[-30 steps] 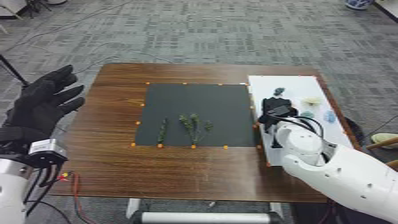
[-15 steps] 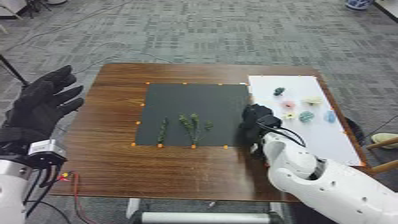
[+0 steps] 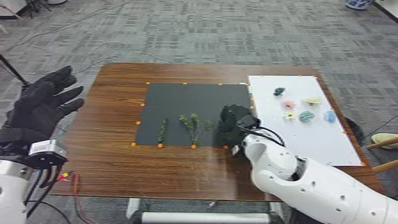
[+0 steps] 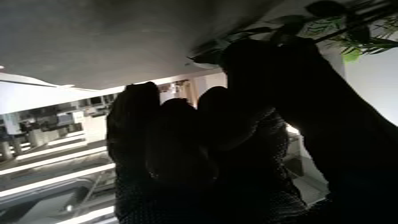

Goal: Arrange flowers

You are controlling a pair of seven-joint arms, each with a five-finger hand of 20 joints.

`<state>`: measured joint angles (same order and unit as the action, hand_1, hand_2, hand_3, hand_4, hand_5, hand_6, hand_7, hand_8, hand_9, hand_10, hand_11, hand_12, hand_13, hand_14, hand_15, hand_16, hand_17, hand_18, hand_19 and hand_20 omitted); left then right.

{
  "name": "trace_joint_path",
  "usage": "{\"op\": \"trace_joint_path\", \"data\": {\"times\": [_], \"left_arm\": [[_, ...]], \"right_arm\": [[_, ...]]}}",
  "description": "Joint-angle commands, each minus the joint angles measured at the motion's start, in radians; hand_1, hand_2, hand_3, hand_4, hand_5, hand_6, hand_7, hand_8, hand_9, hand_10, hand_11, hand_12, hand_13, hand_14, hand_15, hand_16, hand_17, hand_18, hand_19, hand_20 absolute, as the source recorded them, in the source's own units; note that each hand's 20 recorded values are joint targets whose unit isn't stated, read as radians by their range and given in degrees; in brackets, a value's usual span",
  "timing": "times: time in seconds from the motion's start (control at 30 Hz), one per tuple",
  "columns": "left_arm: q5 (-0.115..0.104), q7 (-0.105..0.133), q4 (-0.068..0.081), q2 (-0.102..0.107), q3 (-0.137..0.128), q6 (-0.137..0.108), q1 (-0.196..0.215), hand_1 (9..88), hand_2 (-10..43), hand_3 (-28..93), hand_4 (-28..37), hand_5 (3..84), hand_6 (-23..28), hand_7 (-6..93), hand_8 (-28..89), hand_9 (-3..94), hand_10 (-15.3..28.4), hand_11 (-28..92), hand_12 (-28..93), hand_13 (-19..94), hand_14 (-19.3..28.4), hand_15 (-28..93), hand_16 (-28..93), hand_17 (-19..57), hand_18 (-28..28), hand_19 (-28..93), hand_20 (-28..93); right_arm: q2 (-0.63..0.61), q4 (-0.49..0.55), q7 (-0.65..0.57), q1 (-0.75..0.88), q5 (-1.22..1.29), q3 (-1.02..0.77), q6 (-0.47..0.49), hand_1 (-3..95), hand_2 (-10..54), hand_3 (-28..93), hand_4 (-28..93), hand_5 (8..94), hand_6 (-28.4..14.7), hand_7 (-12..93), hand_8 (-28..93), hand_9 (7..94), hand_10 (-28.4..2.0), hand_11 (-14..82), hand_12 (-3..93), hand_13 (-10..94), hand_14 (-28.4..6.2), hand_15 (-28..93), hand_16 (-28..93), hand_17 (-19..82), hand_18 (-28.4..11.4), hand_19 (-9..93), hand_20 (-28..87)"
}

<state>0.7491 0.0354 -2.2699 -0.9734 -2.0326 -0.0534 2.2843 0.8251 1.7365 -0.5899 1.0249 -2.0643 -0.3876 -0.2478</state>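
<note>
Thumb and fingers of the right robot hand (image 3: 240,122) pinch a leafy sprig (image 4: 358,32) at the dark mat's edge (image 3: 244,91).

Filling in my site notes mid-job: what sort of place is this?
Probably an office or lab room: patterned grey carpet on the floor, long bright light strips and a wooden table laid with flowers.

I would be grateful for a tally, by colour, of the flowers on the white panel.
Pink: pink flower, 1
Yellowish: cream flower, yellow flower, 2
Bluish: dark blue flower, teal flower, pale blue flower, 3
Total: 6
</note>
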Motion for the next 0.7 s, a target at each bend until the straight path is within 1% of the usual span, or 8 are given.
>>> {"op": "trace_joint_path", "data": {"times": [0.03, 0.13, 0.23, 0.33, 0.5, 0.7], "left_arm": [[-0.007, -0.002, -0.005, -0.011, -0.001, -0.008, 0.016, 25.6, -4.3, 68, -27.1, 22.4, 1.5, 23.3, -11, 17.0, 9.4, 22, 19, 10, 13.0, 44, -5, -10.5, 19.7, 39, 10], [-0.006, -0.003, -0.004, -0.013, 0.0, -0.006, 0.014, 25.6, -4.2, 68, -27.1, 22.5, 1.5, 23.3, -11, 16.9, 9.4, 22, 19, 10, 13.0, 44, -5, -10.5, 19.7, 39, 10], [-0.006, -0.005, -0.005, -0.014, -0.003, -0.007, 0.016, 25.6, -4.2, 68, -27.1, 22.5, 1.5, 23.5, -11, 16.9, 9.4, 22, 19, 10, 13.0, 44, -5, -10.5, 19.7, 39, 10], [-0.005, -0.006, -0.004, -0.013, -0.001, -0.005, 0.013, 25.6, -4.1, 68, -27.1, 22.5, 1.5, 23.4, -11, 16.9, 9.4, 22, 19, 10, 13.0, 44, -5, -10.5, 19.7, 39, 10], [-0.007, -0.003, -0.005, -0.013, -0.002, -0.007, 0.017, 25.6, -4.2, 68, -27.0, 22.4, 1.5, 23.3, -11, 17.0, 9.4, 22, 19, 10, 13.0, 44, -5, -10.5, 19.7, 39, 10], [-0.006, -0.004, -0.006, -0.013, -0.003, -0.007, 0.018, 25.6, -4.2, 68, -27.1, 22.4, 1.5, 23.5, -11, 17.0, 9.4, 23, 19, 10, 13.0, 44, -5, -10.5, 19.7, 39, 10]], "right_arm": [[-0.01, -0.041, -0.007, 0.012, -0.022, 0.008, 0.025, 40.2, -9.5, 84, -18, 73.4, 0.0, 59, 23, 79.5, -10.0, 63.5, 51.0, 74, -10.7, 84, 45, 33, -22.2, 83, 49], [-0.02, -0.031, -0.028, 0.017, -0.019, 0.01, 0.03, 40.4, -9.5, 84, -19, 73.3, 0.0, 59, 23, 79.2, -10.0, 63.4, 51.1, 73, -10.7, 84, 45, 33, -22.0, 83, 49], [-0.027, -0.021, -0.026, 0.029, -0.025, 0.006, 0.037, 40.2, -9.5, 84, -19, 73.2, 0.0, 59, 23, 79.2, -10.0, 63.5, 51.0, 73, -10.7, 84, 45, 33, -22.0, 82, 49], [-0.035, -0.011, -0.029, 0.038, -0.031, 0.003, 0.051, 40.2, -9.5, 84, -19, 73.2, 0.0, 59, 23, 79.1, -10.0, 63.5, 50.9, 73, -10.7, 84, 45, 33, -22.0, 82, 49], [-0.043, -0.004, -0.028, 0.049, -0.026, 0.01, 0.074, 39.9, -9.5, 84, -19, 73.2, 0.1, 59, 22, 79.2, -10.1, 63.4, 50.7, 73, -10.8, 84, 45, 33, -22.1, 82, 49], [-0.033, -0.002, -0.02, 0.07, -0.026, 0.004, 0.083, 40.4, -9.5, 84, -19, 73.2, 0.2, 59, 22, 79.2, -10.2, 63.4, 50.5, 73, -10.8, 84, 45, 33, -22.1, 82, 49]]}}
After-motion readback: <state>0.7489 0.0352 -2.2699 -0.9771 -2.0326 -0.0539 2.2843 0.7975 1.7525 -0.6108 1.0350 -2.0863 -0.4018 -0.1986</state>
